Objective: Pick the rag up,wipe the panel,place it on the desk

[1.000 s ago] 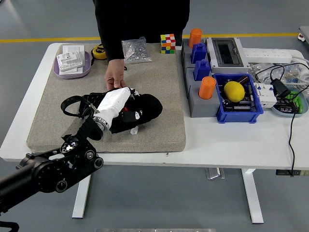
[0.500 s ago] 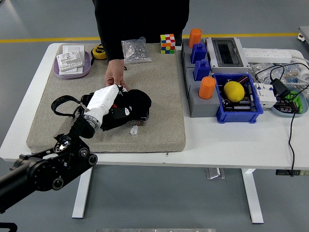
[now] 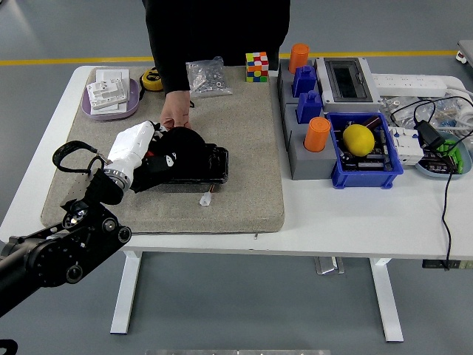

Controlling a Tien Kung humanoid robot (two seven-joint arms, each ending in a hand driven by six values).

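A black rag (image 3: 179,146) lies bunched over the left part of a flat black panel (image 3: 211,165) on the tan felt mat (image 3: 244,148). My left hand (image 3: 150,157), white with a black arm behind it, is shut on the rag's left end and presses it onto the panel. The fingertips are buried in the cloth. A black strap loop (image 3: 70,156) trails off to the left of the wrist. From the far side, a person's hand (image 3: 176,118) rests at the panel's back edge. My right arm is out of sight.
A purple tray (image 3: 90,109) of white switch plates, a yellow tape measure (image 3: 153,79), a bag of screws (image 3: 207,78) and a colour cube (image 3: 257,65) line the back. Right of the mat stand grey holders with orange cups (image 3: 317,134), a blue bin (image 3: 366,176) with a yellow ball, a power strip and cables.
My left hand has dragged the rag leftward and slightly back across the panel, uncovering its right part. The person's hand has stayed at the back edge.
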